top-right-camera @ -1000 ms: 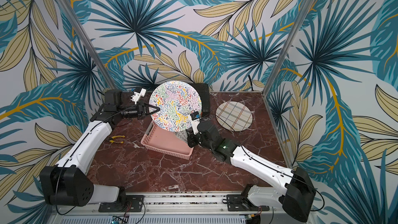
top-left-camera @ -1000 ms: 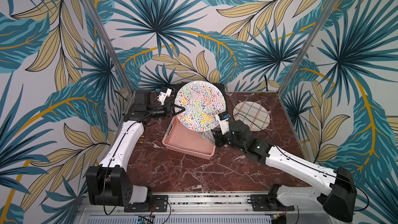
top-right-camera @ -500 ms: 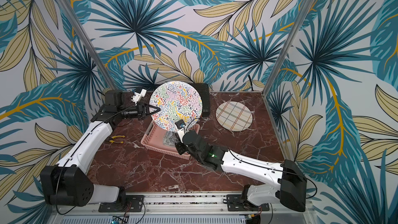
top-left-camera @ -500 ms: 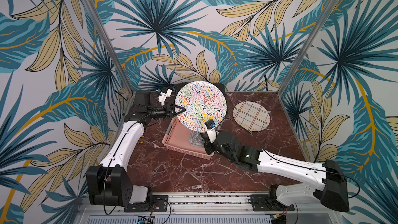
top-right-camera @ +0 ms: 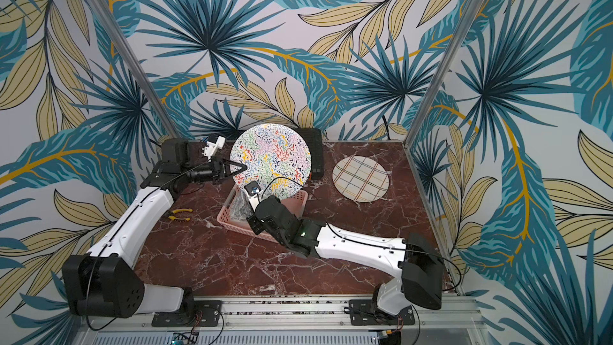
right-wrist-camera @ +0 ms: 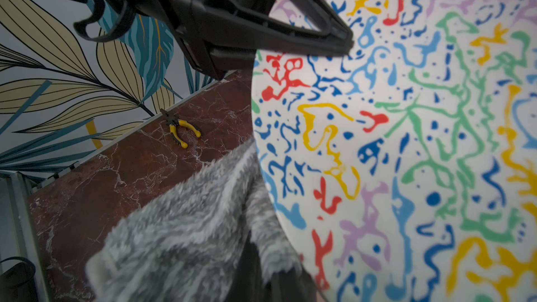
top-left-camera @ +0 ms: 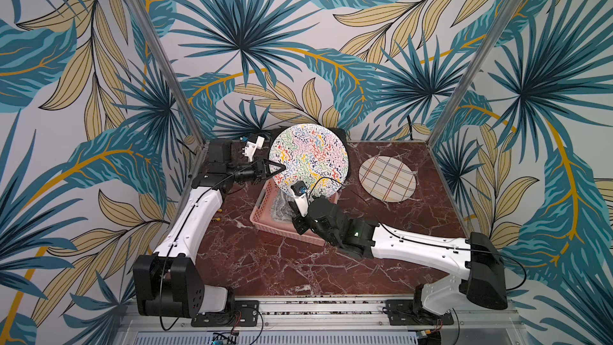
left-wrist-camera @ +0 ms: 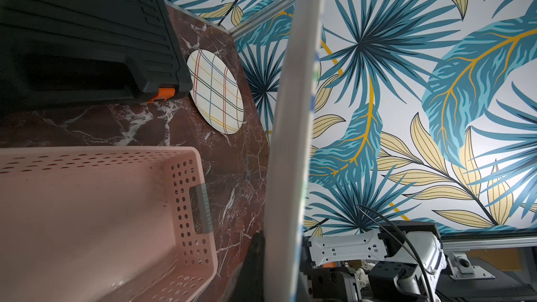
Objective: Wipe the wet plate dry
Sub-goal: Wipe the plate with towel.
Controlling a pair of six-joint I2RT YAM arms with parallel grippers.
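Observation:
A plate [top-left-camera: 308, 157] covered in multicoloured squiggles stands upright on edge above the basket, its face showing in both top views [top-right-camera: 270, 157]. My left gripper [top-left-camera: 282, 169] is shut on the plate's left rim; the left wrist view shows the plate edge-on as a pale band [left-wrist-camera: 290, 140]. My right gripper [top-left-camera: 293, 212] is shut on a grey fluffy cloth [right-wrist-camera: 189, 228], low at the plate's lower left. In the right wrist view the cloth lies against the rim of the plate [right-wrist-camera: 406, 140], below the left gripper [right-wrist-camera: 345, 42]. The right fingers are mostly hidden by the cloth.
A pink perforated basket [top-left-camera: 262, 207] sits under the plate and the cloth. A plaid plate [top-left-camera: 387, 179] lies flat to the right. A black case [top-right-camera: 315, 154] stands behind the held plate. Yellow-handled pliers [top-right-camera: 177, 214] lie near the left edge. Metal posts stand at the back corners.
My right arm has swung left with the cloth, from the plate's lower right edge to its lower left, over the basket. The left gripper and plate have stayed put.

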